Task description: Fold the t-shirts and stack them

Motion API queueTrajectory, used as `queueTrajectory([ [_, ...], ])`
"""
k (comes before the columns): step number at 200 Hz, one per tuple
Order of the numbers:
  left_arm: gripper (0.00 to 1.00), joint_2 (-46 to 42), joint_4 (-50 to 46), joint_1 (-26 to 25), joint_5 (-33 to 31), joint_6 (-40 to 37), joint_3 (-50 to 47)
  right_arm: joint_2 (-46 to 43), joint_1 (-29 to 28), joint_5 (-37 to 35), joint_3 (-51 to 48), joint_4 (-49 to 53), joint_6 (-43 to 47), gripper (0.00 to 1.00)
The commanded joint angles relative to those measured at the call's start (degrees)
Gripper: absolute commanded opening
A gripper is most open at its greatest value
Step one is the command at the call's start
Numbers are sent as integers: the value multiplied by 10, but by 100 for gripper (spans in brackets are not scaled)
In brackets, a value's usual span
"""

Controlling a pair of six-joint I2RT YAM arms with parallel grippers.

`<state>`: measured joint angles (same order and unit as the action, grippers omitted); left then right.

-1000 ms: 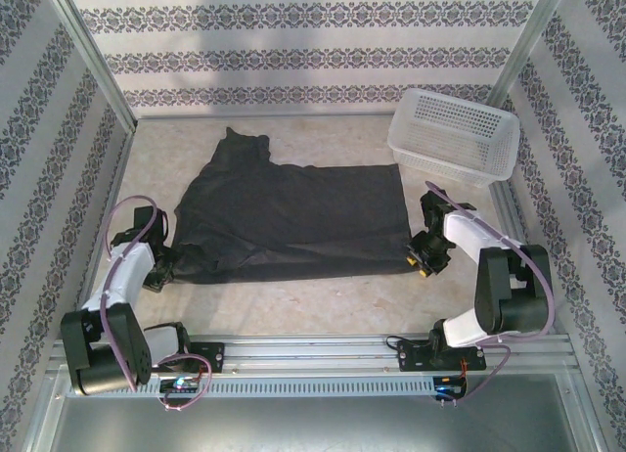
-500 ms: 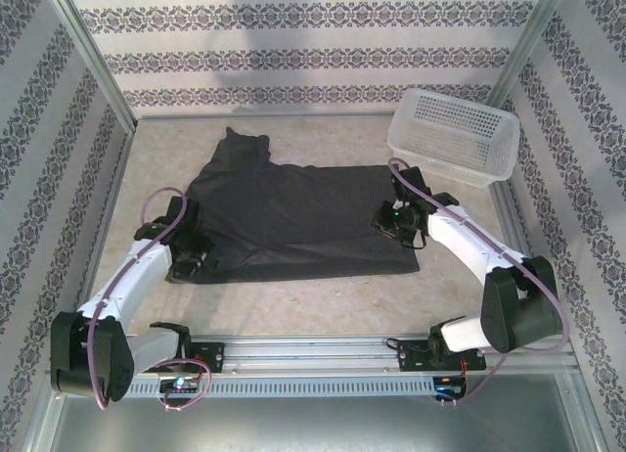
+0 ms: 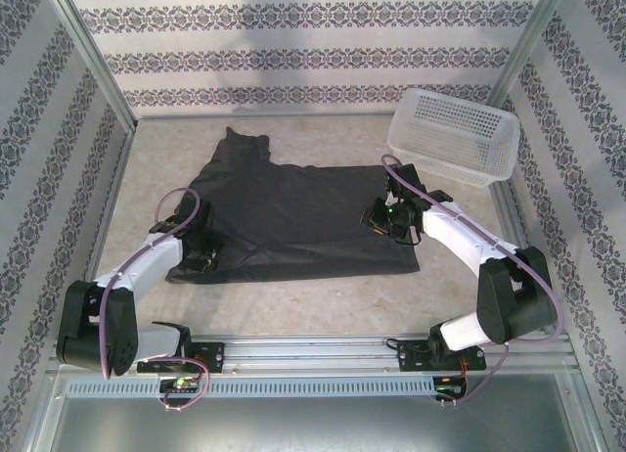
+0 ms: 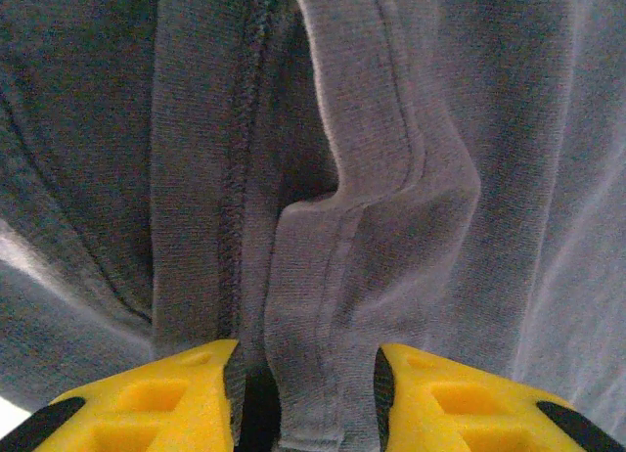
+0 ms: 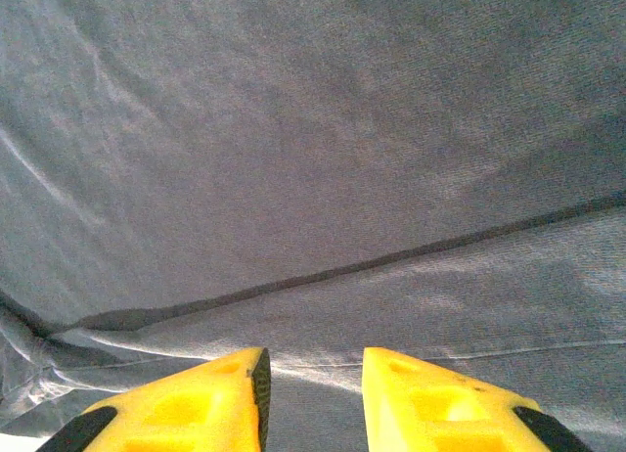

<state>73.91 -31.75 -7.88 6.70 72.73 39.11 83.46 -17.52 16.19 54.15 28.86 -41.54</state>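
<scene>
A dark charcoal t-shirt (image 3: 293, 217) lies spread on the table, with one sleeve (image 3: 245, 144) sticking out toward the back. My left gripper (image 3: 202, 253) rests on its near left part. In the left wrist view, a raised hemmed fold of the t-shirt (image 4: 323, 305) stands between the yellow fingers of the left gripper (image 4: 305, 398). The fold touches the right finger, and a dark gap remains at the left one. My right gripper (image 3: 383, 217) hovers above the shirt's right side. In the right wrist view, the right gripper (image 5: 315, 388) has its jaws apart over flat layered t-shirt fabric (image 5: 293, 129).
A white mesh basket (image 3: 450, 163) stands at the back right, close behind the right arm. Patterned walls and metal posts enclose the table on three sides. A metal rail (image 3: 313, 349) runs along the near edge by the arm bases.
Both arms have moved from the shirt's near corners inward over the fabric. The left jaws have narrowed around the fold. The shirt's near right corner has shifted slightly outward.
</scene>
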Motion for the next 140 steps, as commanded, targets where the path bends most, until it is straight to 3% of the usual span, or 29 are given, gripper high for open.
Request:
queueTrajectory([
  [1, 40, 10, 24, -9, 13, 3, -3, 9, -2, 7, 7, -4, 10, 32],
  [38, 27, 28, 39, -16, 38, 3, 2, 25, 0, 6, 16, -2, 5, 28],
  [69, 0, 28, 28, -18, 32, -8, 19, 30, 5, -3, 24, 3, 4, 25],
  [140, 0, 95, 34, -18, 31, -81, 120, 30, 22, -7, 31, 12, 7, 21],
])
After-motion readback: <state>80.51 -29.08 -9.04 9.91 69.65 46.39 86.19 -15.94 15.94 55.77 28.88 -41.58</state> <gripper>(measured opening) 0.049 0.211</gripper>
